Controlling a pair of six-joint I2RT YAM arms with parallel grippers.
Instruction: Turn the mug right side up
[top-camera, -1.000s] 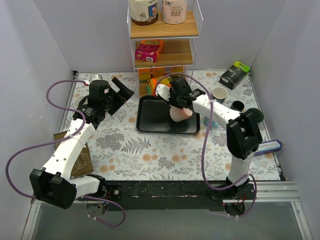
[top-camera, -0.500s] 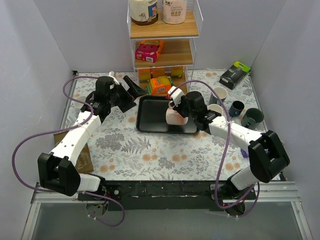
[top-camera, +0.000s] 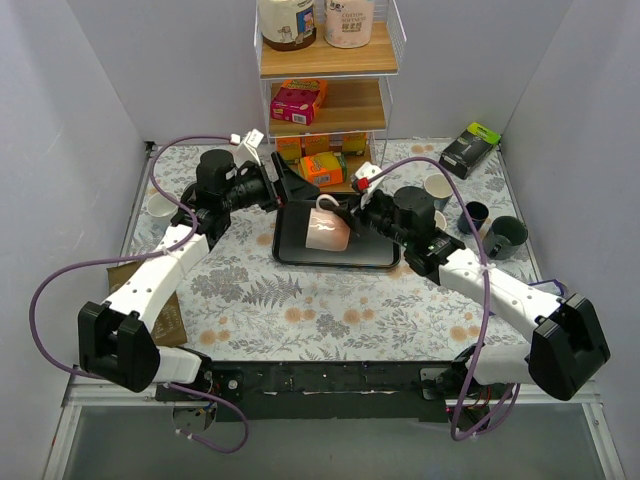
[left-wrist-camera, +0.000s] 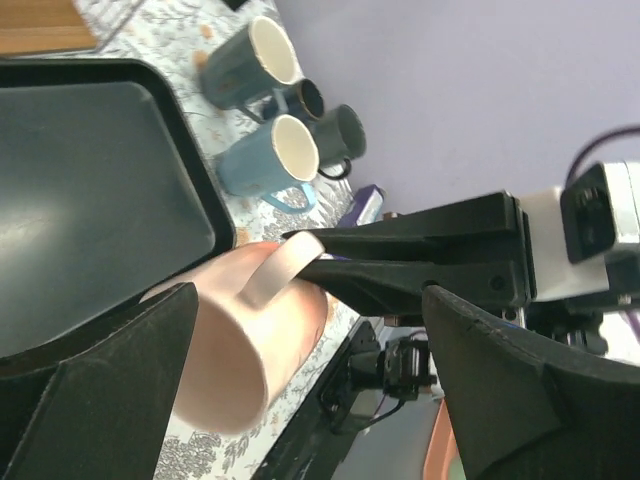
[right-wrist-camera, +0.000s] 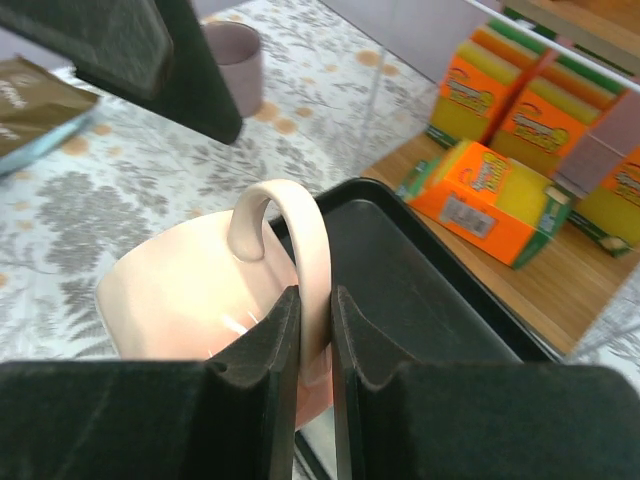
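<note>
Compared with one second ago, the pink mug (top-camera: 326, 232) is now found over the left part of the black tray (top-camera: 375, 258) and no longer over its right part. It is carried by the right gripper (top-camera: 352, 214), whose fingers are pinched on the handle. The left gripper (top-camera: 288, 190), seen well apart at the left side of the table in the earlier pictures, is now brought just beside the mug. Its fingers are spread wide and nothing is held between them. From this it is judged that a handover or a two-arm turn is being prepared. The mug is not yet set upright, as it is seen on its side with the handle upward.

In the right wrist view the grip is shown clearly: the thin handle is squeezed between both fingers, which cannot be confirmed from the top view. In the left wrist view the open fingers are seen on either side of the mug without touching it, and a group of other mugs (left-wrist-camera: 262, 160) is shown behind. The mug is held clear of the tray.
</note>
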